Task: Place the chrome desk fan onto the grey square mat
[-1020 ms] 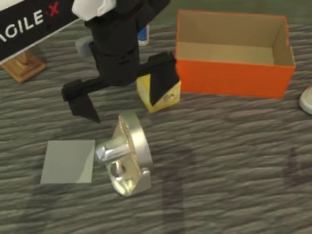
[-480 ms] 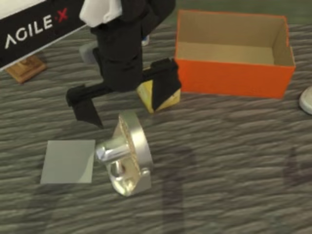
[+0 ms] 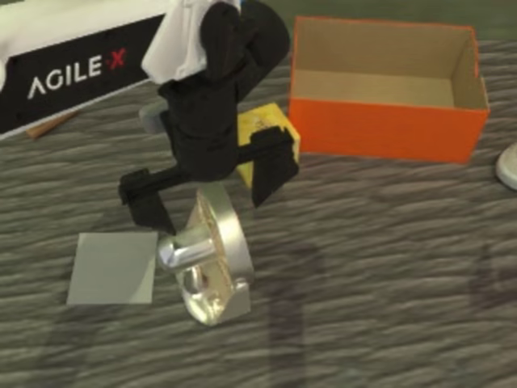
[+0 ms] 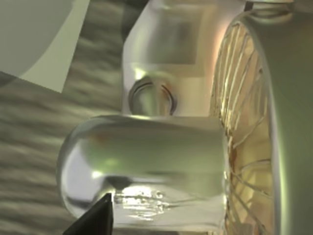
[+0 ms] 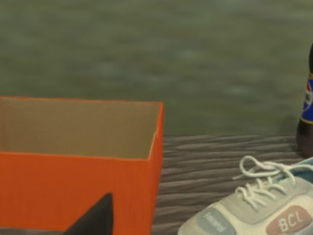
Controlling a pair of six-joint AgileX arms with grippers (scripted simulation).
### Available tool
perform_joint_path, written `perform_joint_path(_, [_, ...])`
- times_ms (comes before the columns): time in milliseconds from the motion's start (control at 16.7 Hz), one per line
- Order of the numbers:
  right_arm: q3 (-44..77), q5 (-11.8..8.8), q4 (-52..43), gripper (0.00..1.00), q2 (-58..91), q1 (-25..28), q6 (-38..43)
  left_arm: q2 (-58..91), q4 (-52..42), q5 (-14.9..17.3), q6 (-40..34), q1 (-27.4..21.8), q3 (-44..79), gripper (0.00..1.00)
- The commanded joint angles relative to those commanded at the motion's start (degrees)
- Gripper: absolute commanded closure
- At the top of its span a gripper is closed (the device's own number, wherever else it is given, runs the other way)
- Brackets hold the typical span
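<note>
The chrome desk fan (image 3: 212, 267) lies left of the table's middle, its cylindrical hub pointing left toward the grey square mat (image 3: 111, 268), which lies flat right beside it. My left gripper (image 3: 208, 192) hangs open over the far rim of the fan's disc, one black finger on each side and nothing held. In the left wrist view the shiny hub (image 4: 146, 166) fills the picture, with a mat corner (image 4: 39, 39) behind it and one dark fingertip (image 4: 98, 220) at the edge. My right arm is out of the top view; its wrist view shows one fingertip (image 5: 98, 215) set off to the side.
An open orange box (image 3: 388, 89) stands at the back right, with a yellow cube (image 3: 271, 133) just left of it behind my left gripper. A white object (image 3: 509, 166) sits at the right edge. The right wrist view shows the box (image 5: 78, 166), a sneaker (image 5: 254, 205) and a bottle (image 5: 307, 107).
My left gripper has come down and forward, from behind the fan to astride the far rim of its disc, staying open. The fan and mat have not moved.
</note>
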Motion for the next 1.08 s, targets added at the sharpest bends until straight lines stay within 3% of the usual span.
perform_joint_path(120, [0.0, 0.0, 0.0, 0.00, 0.0, 0.0, 0.0, 0.0, 0.0, 0.0, 0.0, 0.0, 0.0, 0.00])
perform_joint_path(900, [0.0, 0.0, 0.0, 0.00, 0.0, 0.0, 0.0, 0.0, 0.0, 0.0, 0.0, 0.0, 0.0, 0.98])
perform_joint_path(1080, [0.0, 0.0, 0.0, 0.00, 0.0, 0.0, 0.0, 0.0, 0.0, 0.0, 0.0, 0.0, 0.0, 1.00])
